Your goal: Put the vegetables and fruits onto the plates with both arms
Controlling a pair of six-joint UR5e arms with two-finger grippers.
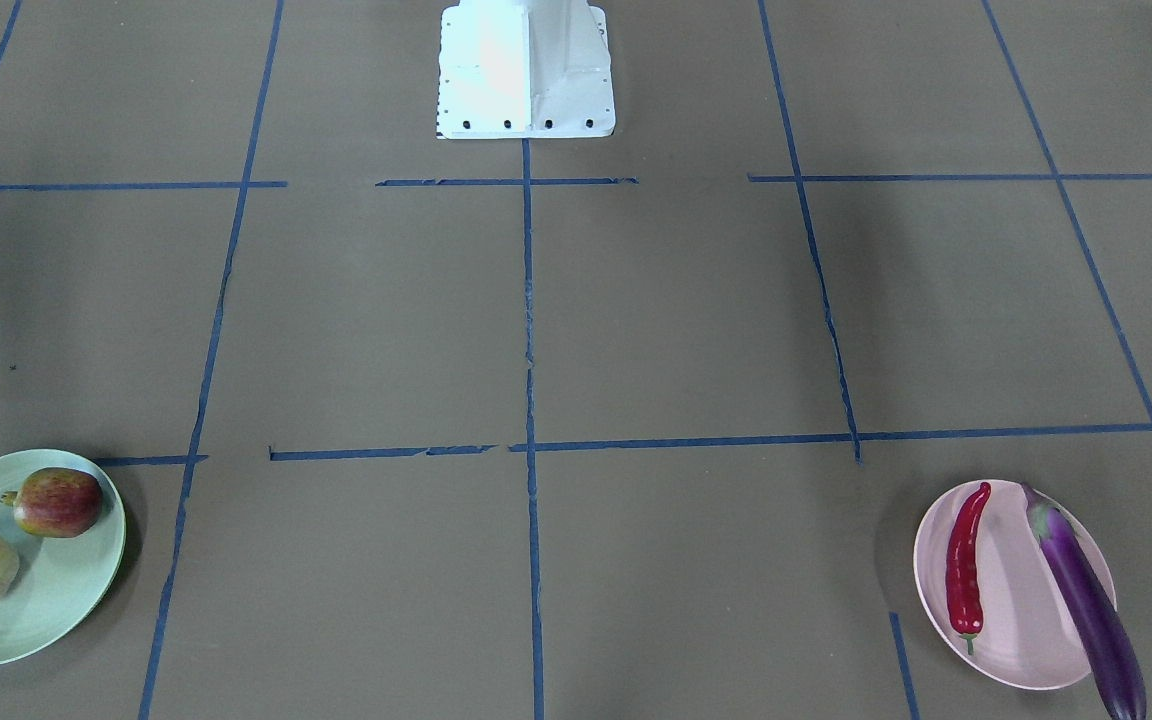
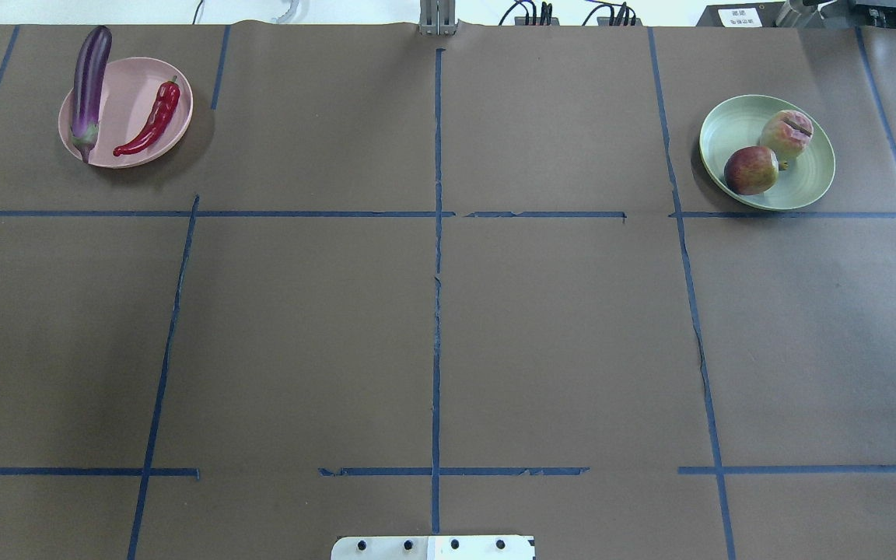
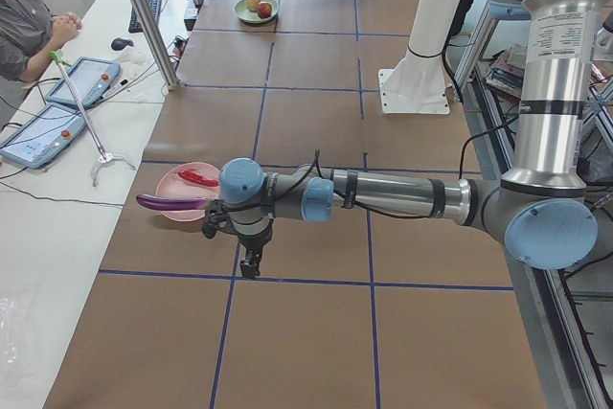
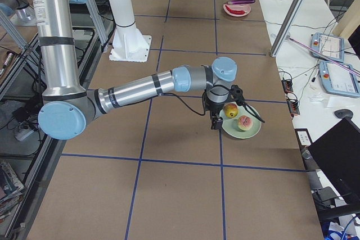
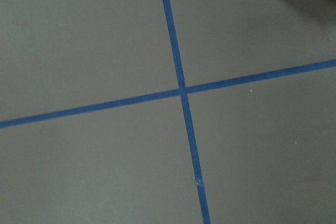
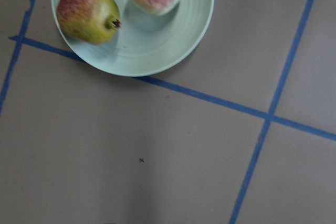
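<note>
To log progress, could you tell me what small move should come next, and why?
Probably retract left arm and right arm: eggplant and chili lie on the pink plate, peach and round fruit on the green plate; nothing seems left.

left pincer (image 3: pixel 251 265) hangs over the bench (image 2: pixel 448 327). vegetable plate (image 2: pixel 125 101) lies near it, on the side away from the robot's base. on that plate, the eggplant (image 2: pixel 90 78) lies along the outer left rim with its far end overhanging, and the chili pepper (image 2: pixel 151 120) lies to its right.
right pincer (image 4: pixel 214 123) is just beside the fruit plate (image 2: pixel 806 183), which lies beyond it. on that plate, the round fruit (image 2: pixel 750 169) is nearer the pincer, with the peach (image 2: pixel 787 134) close behind it.
the plates are well apart, at opposite far corners.
</note>
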